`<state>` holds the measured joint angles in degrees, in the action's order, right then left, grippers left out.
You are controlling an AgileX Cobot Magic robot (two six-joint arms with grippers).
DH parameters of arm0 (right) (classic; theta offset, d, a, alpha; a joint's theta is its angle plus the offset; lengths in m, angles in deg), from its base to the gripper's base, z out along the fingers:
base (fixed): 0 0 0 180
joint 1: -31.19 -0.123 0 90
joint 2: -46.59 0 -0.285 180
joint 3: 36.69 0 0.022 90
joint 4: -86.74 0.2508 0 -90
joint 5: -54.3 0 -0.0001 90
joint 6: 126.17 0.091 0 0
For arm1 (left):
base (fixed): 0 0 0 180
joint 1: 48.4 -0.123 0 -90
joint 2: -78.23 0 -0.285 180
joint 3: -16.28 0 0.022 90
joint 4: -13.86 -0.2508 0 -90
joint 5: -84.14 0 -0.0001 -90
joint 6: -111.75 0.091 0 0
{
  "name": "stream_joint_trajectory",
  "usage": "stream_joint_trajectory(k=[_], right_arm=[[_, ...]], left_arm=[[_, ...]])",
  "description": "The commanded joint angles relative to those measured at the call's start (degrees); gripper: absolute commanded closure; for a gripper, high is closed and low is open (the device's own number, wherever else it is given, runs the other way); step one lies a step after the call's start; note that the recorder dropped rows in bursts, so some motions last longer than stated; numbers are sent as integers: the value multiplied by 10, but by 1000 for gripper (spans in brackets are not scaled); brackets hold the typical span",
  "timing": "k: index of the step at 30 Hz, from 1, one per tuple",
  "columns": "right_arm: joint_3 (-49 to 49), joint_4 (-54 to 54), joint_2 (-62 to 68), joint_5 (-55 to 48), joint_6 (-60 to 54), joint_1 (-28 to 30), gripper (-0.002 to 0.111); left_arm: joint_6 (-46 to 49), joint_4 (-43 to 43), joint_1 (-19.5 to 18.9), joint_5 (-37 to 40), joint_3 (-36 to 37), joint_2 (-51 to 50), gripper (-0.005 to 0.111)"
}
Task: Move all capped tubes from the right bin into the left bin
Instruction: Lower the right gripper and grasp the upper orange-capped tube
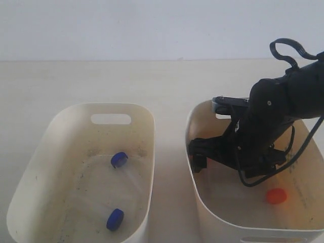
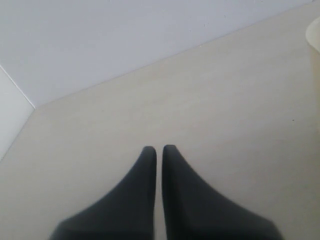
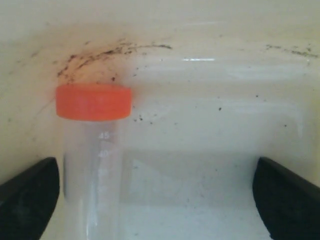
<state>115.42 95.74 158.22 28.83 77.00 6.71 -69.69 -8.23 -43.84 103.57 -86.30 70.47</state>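
Observation:
The left bin (image 1: 61, 119) holds two capped tubes with dark blue caps, one near the middle (image 1: 119, 159) and one nearer the front (image 1: 115, 219). In the right bin (image 1: 195, 119) an orange-red capped tube (image 1: 276, 196) lies toward the front right. My right gripper (image 1: 198, 156) is down inside this bin by its left wall. In the right wrist view it stands wide open (image 3: 157, 200) around the same orange-red capped tube (image 3: 93, 102), whose clear body lies close to one finger (image 3: 25, 200). My left gripper (image 2: 159, 150) is shut and empty over bare table, out of the exterior view.
The right arm and its cables (image 1: 288, 101) hang over the right bin's back half. Dark specks dot that bin's floor and wall (image 3: 200, 30). A cream bin rim (image 2: 315, 35) shows at the edge of the left wrist view. A pale wall (image 1: 152, 25) stands behind the table.

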Motion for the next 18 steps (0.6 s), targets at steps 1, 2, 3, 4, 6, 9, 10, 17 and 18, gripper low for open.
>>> stream_joint_trajectory(k=[1,2,3,4,6,9,10,17,18], right_arm=[[-1,66,33,53,23,-12,11],[-1,71,33,53,23,-12,15],[-1,72,33,53,23,-12,21],[-1,72,33,53,23,-12,32],[-1,72,33,54,23,-12,50],[-1,72,33,55,23,-12,74],[-1,72,33,57,23,-12,78],[-1,72,33,46,1,-12,108],[-1,72,33,42,-1,-12,108]], left_arm=[[-5,2,3,-2,-2,0,102],[-5,2,3,-2,-2,0,102],[-5,2,3,-2,-2,0,102],[-5,2,3,-2,-2,0,102],[-5,2,3,-2,-2,0,102],[-5,2,3,-2,-2,0,102],[-5,2,3,-2,-2,0,102],[-5,2,3,-2,-2,0,102],[-5,2,3,-2,-2,0,102]])
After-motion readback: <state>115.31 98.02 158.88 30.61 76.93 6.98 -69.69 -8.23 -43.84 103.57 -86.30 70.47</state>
